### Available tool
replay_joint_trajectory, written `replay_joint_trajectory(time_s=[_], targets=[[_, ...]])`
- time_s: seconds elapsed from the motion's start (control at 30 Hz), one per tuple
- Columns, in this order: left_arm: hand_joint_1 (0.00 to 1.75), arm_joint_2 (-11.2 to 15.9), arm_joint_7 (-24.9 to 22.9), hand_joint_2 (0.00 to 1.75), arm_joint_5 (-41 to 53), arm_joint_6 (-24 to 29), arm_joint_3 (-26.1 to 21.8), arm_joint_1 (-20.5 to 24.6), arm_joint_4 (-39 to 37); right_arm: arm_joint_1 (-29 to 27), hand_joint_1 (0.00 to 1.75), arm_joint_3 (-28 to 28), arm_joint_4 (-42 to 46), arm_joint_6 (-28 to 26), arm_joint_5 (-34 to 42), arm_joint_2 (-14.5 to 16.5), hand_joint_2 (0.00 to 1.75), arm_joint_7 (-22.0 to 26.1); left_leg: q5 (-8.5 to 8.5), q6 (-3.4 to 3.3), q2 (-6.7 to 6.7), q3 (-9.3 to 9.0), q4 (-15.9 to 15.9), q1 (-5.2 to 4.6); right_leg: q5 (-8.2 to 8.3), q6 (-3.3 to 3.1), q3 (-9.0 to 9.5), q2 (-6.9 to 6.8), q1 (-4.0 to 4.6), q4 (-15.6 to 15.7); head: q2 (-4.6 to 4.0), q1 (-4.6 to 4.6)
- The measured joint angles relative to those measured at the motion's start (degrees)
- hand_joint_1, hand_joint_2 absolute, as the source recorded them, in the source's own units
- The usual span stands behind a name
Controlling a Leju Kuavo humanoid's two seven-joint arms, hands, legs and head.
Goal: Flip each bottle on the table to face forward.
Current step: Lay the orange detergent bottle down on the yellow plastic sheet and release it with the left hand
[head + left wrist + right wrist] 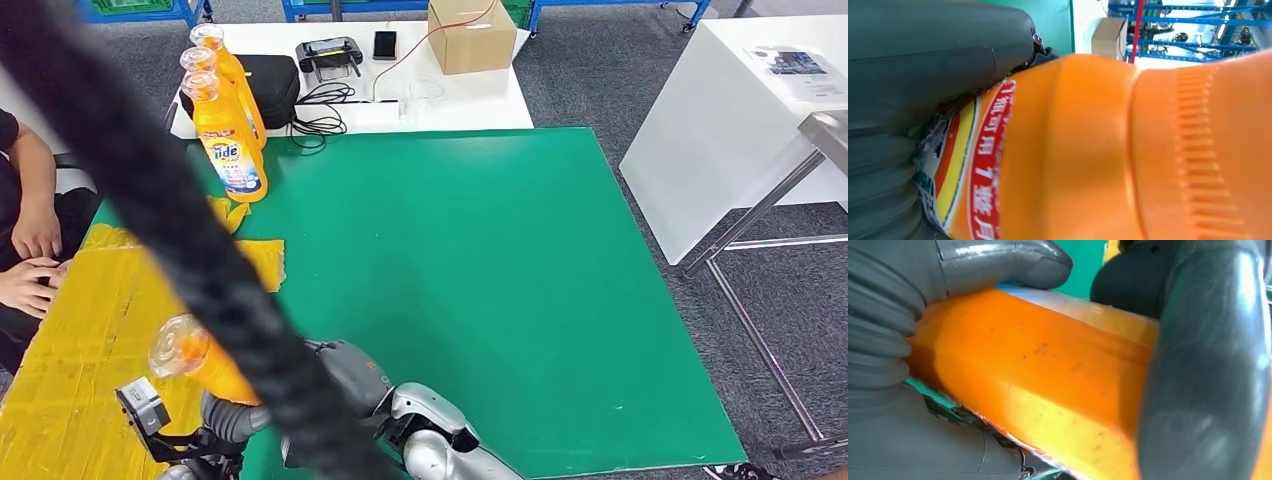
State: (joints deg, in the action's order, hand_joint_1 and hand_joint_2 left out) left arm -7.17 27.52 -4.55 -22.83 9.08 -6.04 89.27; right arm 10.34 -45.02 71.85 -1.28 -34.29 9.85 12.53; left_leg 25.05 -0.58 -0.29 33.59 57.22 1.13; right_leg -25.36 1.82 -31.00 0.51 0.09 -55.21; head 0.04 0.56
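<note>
both hands hold one orange bottle (205,362) low at the near table (480,300) edge. left hand (923,75) and right hand (1198,365) have fingers wrapped around it. three more bottles (228,125) stand far left.

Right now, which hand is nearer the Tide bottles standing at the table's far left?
Right, marginally. Left hand and right hand both grip the orange bottle at the near edge, far from the standing bottles.

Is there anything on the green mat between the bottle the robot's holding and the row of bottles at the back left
Only some yellow tape. Both hands grip the held bottle near the front left; the bare green mat and some yellow tape lie between it and the standing bottles. A blurred black cable near the camera hides part of that stretch.
</note>
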Motion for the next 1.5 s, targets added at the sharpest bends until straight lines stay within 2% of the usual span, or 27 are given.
replay_joint_trajectory(time_s=[0.1,0.17,0.27,0.33,0.4,0.47,0.57,0.73,0.77,0.87,0.9,1.07,1.17,1.3,1.4,1.5], targets=[[1.75,0.00,3.47,1.75,14.41,8.34,0.15,-0.41,2.22,-2.53,0.00,0.59,2.63,-1.70,-2.45,-0.68,1.75,-1.12,0.00,0.00,-0.02,0.03,0.00,0.00,0.00,0.00,-0.02,0.00,0.00,0.00,0.00,0.01],[1.75,0.05,4.37,1.75,30.80,18.68,0.42,-0.45,4.37,-4.82,0.00,1.40,5.66,-2.58,-3.43,-1.38,1.75,-1.84,0.01,0.00,-0.03,0.05,0.00,0.00,0.00,0.00,-0.03,0.00,-0.01,0.00,0.00,0.00],[1.75,1.34,-1.01,1.75,59.67,35.80,-0.25,0.69,6.17,-9.23,0.00,2.88,11.28,-4.10,-3.92,-3.17,1.75,-2.12,0.02,0.00,-0.07,0.07,0.00,-0.03,-0.01,0.01,-0.02,-0.02,-0.04,0.01,0.00,0.01],[1.75,3.62,-6.88,1.75,74.69,41.96,-1.39,2.01,5.39,-11.89,0.00,4.03,15.43,-4.79,-2.97,-4.89,1.75,-1.51,0.02,0.00,-0.08,0.07,-0.01,-0.03,-0.01,0.00,-0.02,-0.02,-0.06,0.00,0.00,-0.01],[1.75,6.18,-11.36,1.75,84.25,44.84,-2.99,3.42,2.97,-13.86,0.00,5.28,19.42,-4.73,-1.37,-6.74,1.75,-0.40,0.01,0.01,-0.05,0.05,-0.02,-0.02,-0.01,-0.01,-0.03,-0.01,-0.05,-0.01,0.00,-0.01],[1.75,8.40,-13.75,1.75,89.65,46.10,-4.48,4.40,-0.28,-15.06,0.00,6.65,22.90,-4.38,-0.02,-8.20,1.75,0.62,0.00,0.03,-0.02,0.03,-0.02,0.00,-0.01,-0.02,-0.05,0.01,-0.03,-0.03,0.00,-0.02],[1.75,10.63,-15.10,1.75,92.60,46.65,-5.78,5.21,-4.30,-15.87,0.00,8.20,26.60,-3.90,0.86,-9.69,1.75,1.40,-0.02,0.05,0.01,0.02,-0.02,0.01,0.00,-0.02,-0.04,0.01,-0.02,-0.05,0.00,-0.02],[1.75,12.71,-17.38,1.75,94.12,45.59,-5.68,6.21,-9.00,-16.23,0.00,9.14,29.53,-3.52,1.19,-10.92,1.75,1.77,-0.02,0.04,0.00,0.04,-0.01,-0.01,0.00,-0.02,-0.04,0.00,-0.05,-0.04,0.00,-0.02],[1.55,13.13,-18.08,1.75,94.23,45.08,-5.19,6.60,-10.05,-16.20,0.00,9.16,29.75,-3.40,1.27,-11.09,1.75,1.88,-0.02,0.04,0.00,0.04,-0.01,-0.01,0.00,-0.02,-0.04,0.00,-0.06,-0.04,0.00,-0.02],[0.24,14.36,-19.59,1.75,94.30,43.27,-3.00,8.10,-13.82,-15.92,0.00,9.17,29.97,-2.96,1.57,-11.44,1.75,2.26,-0.02,0.04,-0.01,0.05,-0.01,-0.04,0.00,-0.01,-0.04,0.00,-0.09,-0.04,0.00,-0.02],[0.00,14.77,-20.09,1.75,94.31,42.76,-2.09,8.68,-15.13,-15.75,0.00,9.17,29.98,-2.80,1.68,-11.51,1.75,2.36,-0.02,0.04,-0.02,0.04,-0.01,-0.05,0.00,-0.01,-0.03,0.00,-0.09,-0.04,0.00,-0.02],[0.00,16.25,-24.41,1.75,94.30,41.35,2.50,13.07,-21.75,-14.78,0.00,9.20,29.98,-2.46,1.86,-11.60,1.75,2.55,-0.07,0.00,-0.23,-0.05,-0.02,-0.05,0.00,-0.01,0.14,-0.13,-0.09,-0.04,0.00,-0.01],[0.00,16.61,-25.08,1.75,94.30,41.30,4.01,14.65,-23.88,-14.61,0.00,9.20,29.98,-2.44,1.85,-11.60,1.75,2.56,-0.09,0.03,-0.25,-0.14,-0.03,-0.05,-0.01,-0.02,0.24,-0.16,-0.09,-0.05,0.00,-0.02],[0.00,16.74,-23.72,0.00,94.30,42.09,4.57,15.47,-25.21,-14.58,0.00,9.20,29.98,-2.47,1.66,-11.60,1.75,2.56,-0.17,0.08,-0.29,-0.19,-0.05,-0.04,-0.01,-0.03,0.28,-0.19,-0.09,-0.05,0.00,-0.02],[0.00,16.80,-23.34,0.00,94.29,42.79,4.51,15.48,-25.09,-14.61,0.00,9.22,29.98,-2.69,1.25,-11.61,1.75,2.53,-0.23,0.04,-0.28,-0.19,-0.05,-0.05,0.01,-0.04,0.28,-0.19,-0.09,-0.05,0.00,-0.01],[0.00,16.82,-22.78,0.00,93.81,44.22,4.42,14.88,-23.98,-14.68,0.00,9.37,30.01,-3.24,0.40,-11.62,0.44,2.51,-0.26,0.02,-0.26,-0.16,-0.04,-0.05,0.04,-0.02,0.25,-0.18,-0.09,-0.06,0.00,-0.01]])
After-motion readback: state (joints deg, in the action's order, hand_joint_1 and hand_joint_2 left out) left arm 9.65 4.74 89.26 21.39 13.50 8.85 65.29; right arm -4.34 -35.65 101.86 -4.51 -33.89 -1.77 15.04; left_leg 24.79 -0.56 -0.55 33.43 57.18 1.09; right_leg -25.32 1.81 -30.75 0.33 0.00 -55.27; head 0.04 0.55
